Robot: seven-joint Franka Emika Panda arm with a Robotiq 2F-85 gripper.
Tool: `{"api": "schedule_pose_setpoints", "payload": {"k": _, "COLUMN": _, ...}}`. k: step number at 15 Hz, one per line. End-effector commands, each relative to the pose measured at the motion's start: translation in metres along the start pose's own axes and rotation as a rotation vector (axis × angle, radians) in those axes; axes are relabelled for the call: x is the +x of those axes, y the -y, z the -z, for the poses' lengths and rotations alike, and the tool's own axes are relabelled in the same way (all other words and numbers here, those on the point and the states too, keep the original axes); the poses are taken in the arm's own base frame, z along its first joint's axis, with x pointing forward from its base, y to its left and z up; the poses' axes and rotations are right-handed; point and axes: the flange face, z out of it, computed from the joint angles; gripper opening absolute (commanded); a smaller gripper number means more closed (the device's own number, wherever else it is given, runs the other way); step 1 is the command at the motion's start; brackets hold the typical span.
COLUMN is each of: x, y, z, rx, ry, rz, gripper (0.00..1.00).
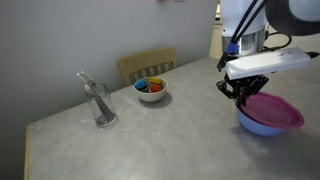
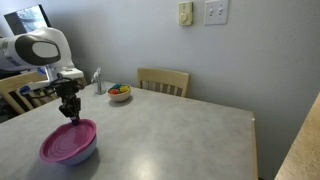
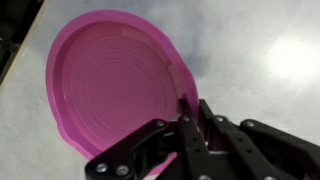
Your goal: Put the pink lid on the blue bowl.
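Nearest the wrist camera is my pincer (image 3: pixel 185 103), its dark linkage filling the lower right of that view and its two fingers converging to tips that sit very close together over the right edge of the pink lid (image 3: pixel 115 80). A sliver of the rim is pinched between those tips. Both exterior views place the pincer (image 1: pixel 243 97) directly above one edge of the lid (image 1: pixel 275 110), which lies across the mouth of the blue bowl (image 1: pixel 252 126) at the near right of the table (image 1: pixel 150 140). From the opposite side the lid (image 2: pixel 68 142) covers the bowl (image 2: pixel 86 156) almost entirely, with only a band of blue wall showing beneath. The lid appears slightly tilted, so I judge it placed but not confirmed flush. Assessment: the carrying and lowering are effectively done; what is left is to free the rim, check the seating and lift clear. Well apart at the far side stand a white bowl (image 1: pixel 151 90) with colourful contents, a glass (image 1: pixel 100 106) and a wooden chair (image 1: pixel 147 65), none involved.
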Motion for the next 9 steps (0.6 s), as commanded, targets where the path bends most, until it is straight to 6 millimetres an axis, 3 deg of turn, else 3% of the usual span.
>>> {"api": "schedule_pose_setpoints", "payload": {"k": 1, "x": 0.012, "y": 0.004, "z": 0.001, "rx": -0.015, "ry": 0.007, "rz": 0.011, "gripper": 0.38}}
{"api": "schedule_pose_setpoints", "payload": {"k": 9, "x": 0.014, "y": 0.009, "z": 0.013, "rx": 0.006, "ry": 0.006, "rz": 0.014, "gripper": 0.92}}
